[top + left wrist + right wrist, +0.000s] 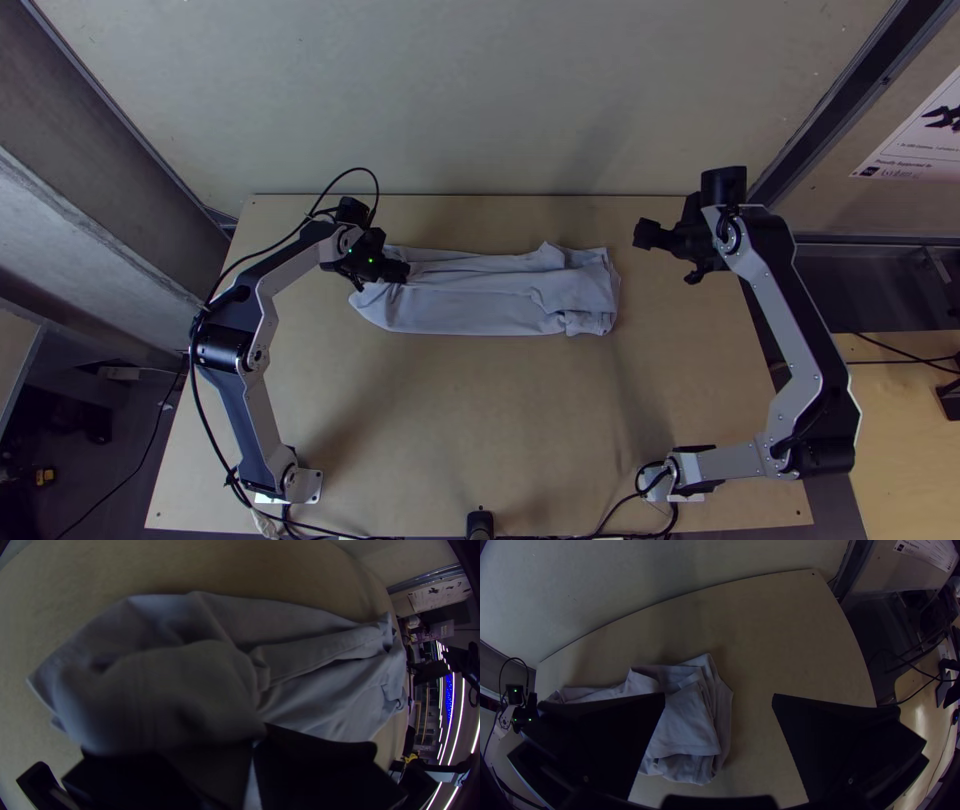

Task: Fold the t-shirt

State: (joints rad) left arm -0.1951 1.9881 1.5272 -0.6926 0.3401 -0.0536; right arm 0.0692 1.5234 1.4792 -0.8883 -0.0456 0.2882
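Grey, the t-shirt (480,305) lies partly hidden behind the left gripper (397,271)

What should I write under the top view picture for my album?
Left gripper pinching one end of a long folded t-shirt, with the open right gripper hovering past the other.

One t-shirt (480,305) is counted on one light wooden tabletop (480,430), and one further wooden surface (905,440) is seen at the right. Two arms are counted, one left arm (262,415) and one right arm (795,340), with two grippers, one left gripper (398,273) and one right gripper (664,256), and four jaws in all, two to each. At least one printed sheet (925,145) is made out at the right, while the black cables (358,169) are several and cannot be counted exactly.
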